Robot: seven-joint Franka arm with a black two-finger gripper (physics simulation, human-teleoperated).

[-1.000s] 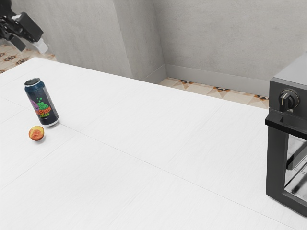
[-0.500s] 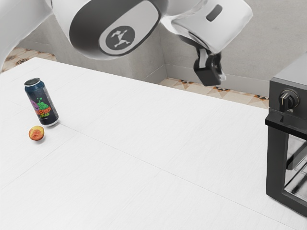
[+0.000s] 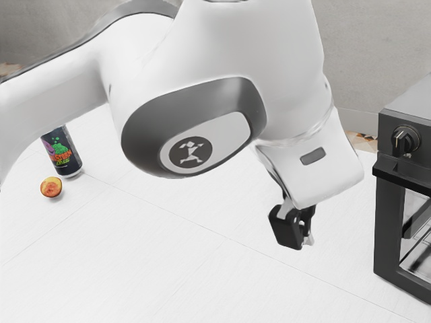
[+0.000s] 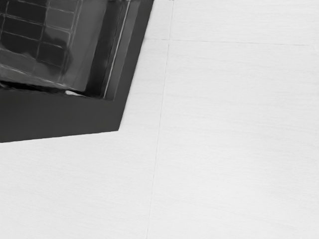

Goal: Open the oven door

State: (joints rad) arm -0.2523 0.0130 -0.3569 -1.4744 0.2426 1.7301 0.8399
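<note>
Ext. view, L to R.

1. Fruit (image 3: 51,187), one half, cut face showing: yellow-orange w/ reddish centre. On white table (image 3: 168,249), just beside can.
2. Drinks can (image 3: 62,151), upright, dark blue; top hidden behind my arm (image 3: 60,97). Label: purple patch, green blob-like figure, orange lettering, approx. "…STORM"; green line below too small to read.
3. My arm, white w/ dk. grey trim, in from ext. view's left. Badge: emblem (image 3: 190,153), angular white figure on dark disc. Sm. grey oblong (image 3: 312,157) farther along, on the white hand housing.
4. My gripper (image 3: 301,239), blk., tilted slightly, pointing down over table, betw. can and oven (image 3: 411,104), apart from both. Grip: can't tell if released or clenched.
5. Oven, dk. grey, at ext. view's far right, cut off by frame edge. Door (image 3: 388,235) shut, upright, w/ glass window (image 3: 417,215); rack bars visible thru it. Blk. handle (image 3: 404,176) across door's top; gap betw. it and me. Knob (image 3: 406,140) above handle, blk., w/ pale pointer line.

Wrist view: dark frame corner of oven, glass pane w/ grid pattern, beside white tabletop w/ thin seams.
</note>
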